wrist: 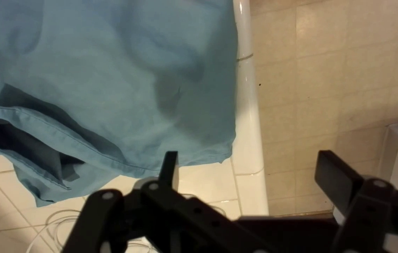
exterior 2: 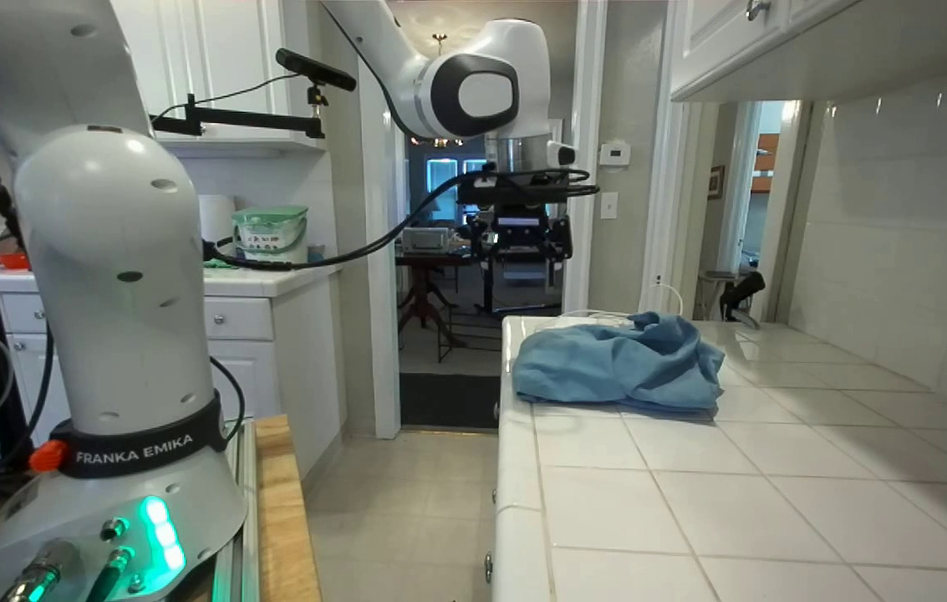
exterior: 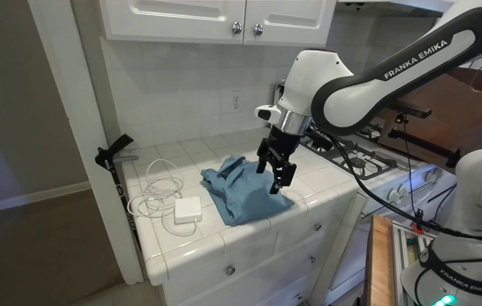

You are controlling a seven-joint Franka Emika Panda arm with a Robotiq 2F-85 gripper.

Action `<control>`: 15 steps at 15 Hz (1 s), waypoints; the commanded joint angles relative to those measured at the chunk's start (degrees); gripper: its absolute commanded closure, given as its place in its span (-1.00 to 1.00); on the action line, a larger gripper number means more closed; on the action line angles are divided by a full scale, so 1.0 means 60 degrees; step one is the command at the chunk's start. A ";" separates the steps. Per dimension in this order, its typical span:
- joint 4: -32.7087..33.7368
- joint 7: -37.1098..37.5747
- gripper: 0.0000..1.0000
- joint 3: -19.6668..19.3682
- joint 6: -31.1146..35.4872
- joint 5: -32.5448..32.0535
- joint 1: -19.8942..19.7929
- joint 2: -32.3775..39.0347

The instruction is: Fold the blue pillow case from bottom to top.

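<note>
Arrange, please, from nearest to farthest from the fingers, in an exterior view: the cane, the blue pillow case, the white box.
1. Blue pillow case: on the counter, lower than the fingers.
2. White box: picture-left of the pillow case.
3. Cane: farther picture-left, beside the counter.

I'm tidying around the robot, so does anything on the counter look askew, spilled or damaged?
The blue pillow case lies bunched rather than flat for folding, a hemmed edge gaping. Nearby, a white cable sprawls in messy loops by its white box. I see no spill or damage.
</note>
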 commanded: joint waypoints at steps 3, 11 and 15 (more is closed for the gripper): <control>-0.0373 0.0256 -1.00 0.0701 0.0369 -0.0309 -0.0385 0.0437; -0.1120 0.2309 -1.00 0.1574 0.3025 -0.3429 -0.1142 0.1147; -0.1182 0.3618 -1.00 0.1502 0.3597 -0.5579 -0.1720 0.1390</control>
